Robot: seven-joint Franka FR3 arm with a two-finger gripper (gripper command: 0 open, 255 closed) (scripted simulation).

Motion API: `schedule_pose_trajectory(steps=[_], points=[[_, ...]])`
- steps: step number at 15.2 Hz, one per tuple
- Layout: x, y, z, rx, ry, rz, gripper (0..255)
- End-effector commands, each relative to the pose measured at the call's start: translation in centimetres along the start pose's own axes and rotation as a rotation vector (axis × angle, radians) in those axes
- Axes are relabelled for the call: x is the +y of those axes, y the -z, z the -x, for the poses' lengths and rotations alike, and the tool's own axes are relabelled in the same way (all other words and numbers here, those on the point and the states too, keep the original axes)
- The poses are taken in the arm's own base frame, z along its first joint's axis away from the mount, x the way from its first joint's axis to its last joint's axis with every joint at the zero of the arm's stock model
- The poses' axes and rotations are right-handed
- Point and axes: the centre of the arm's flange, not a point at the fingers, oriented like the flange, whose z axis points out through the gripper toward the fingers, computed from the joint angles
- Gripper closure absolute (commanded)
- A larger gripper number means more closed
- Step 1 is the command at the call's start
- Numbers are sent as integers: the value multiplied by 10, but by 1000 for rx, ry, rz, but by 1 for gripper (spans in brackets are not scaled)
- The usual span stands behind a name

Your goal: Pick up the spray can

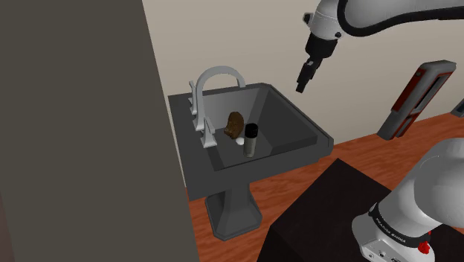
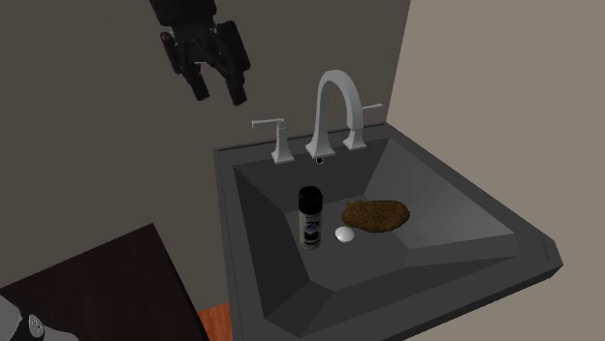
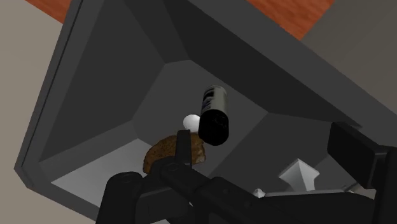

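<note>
- Gripper: the two black fingers stand apart with nothing between them. The hand is empty.
- The gripper hangs in the air above the sink, pointing down, well apart from everything in the basin.
- In the second exterior view it sits at the upper left, higher than the faucet and above the lever on that side.
- In the shoulder view it sits up and to the right of the basin.
- Can: black cap, pale grey body with dark label markings. It stands upright on the basin floor, near the middle.
- The wrist view looks down onto the can, cap nearest the camera.
- A small white round drain piece lies just beside the can's base.
- A flat brown lump lies on the basin floor just past the drain piece, to the second exterior view's right of the can. Cannot tell if lump and drain piece touch.
- Sink: dark grey, square, sloped inner walls, on a pedestal over a wood floor.
- The faucet is a pale arch at the wall edge, with a lever on each side.
- Stand: a dark box at the shoulder view's lower right.
</note>
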Motion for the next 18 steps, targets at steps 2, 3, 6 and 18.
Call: schedule_pose_trajectory(steps=[2, 3, 6, 18], points=[[6, -35, -19, -11, 19, -16, 0], [8, -47, -26, -15, 25, -21, 0], [14, -83, -44, -28, 43, -37, 0], [27, -229, -116, -79, 116, -102, 0]])
